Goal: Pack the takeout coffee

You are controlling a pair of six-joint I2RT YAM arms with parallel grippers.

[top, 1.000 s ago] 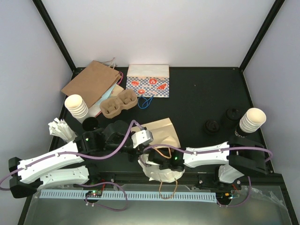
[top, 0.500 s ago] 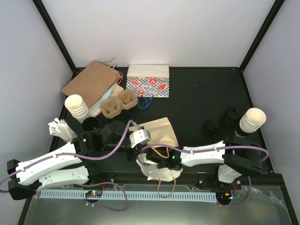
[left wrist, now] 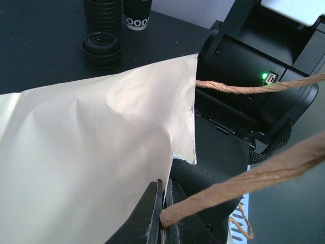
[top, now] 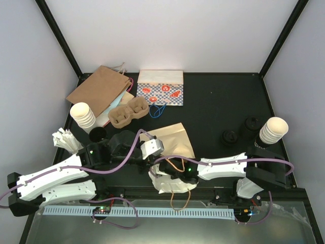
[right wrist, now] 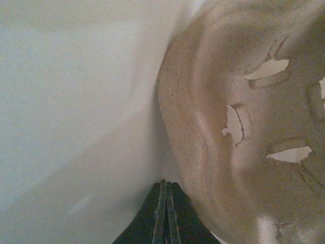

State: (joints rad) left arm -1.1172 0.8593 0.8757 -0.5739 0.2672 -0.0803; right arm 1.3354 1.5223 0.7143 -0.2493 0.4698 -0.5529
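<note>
Far left you see a brown paper bag [top: 99, 89], a patterned bag [top: 160, 89] right of it, a cardboard cup carrier [top: 128, 113] nearer, a left cup stack [top: 82, 115], a right cup stack [top: 274, 129].

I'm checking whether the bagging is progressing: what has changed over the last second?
The right gripper, shut inside the cream paper bag, shifted slightly forward, dragging the bag's near end and its dangling loop along; the bag's far edge crept away from the arms. The left gripper kept pinching the bag's handle. The cup stacks, loose lids and brown bag stayed put.
</note>
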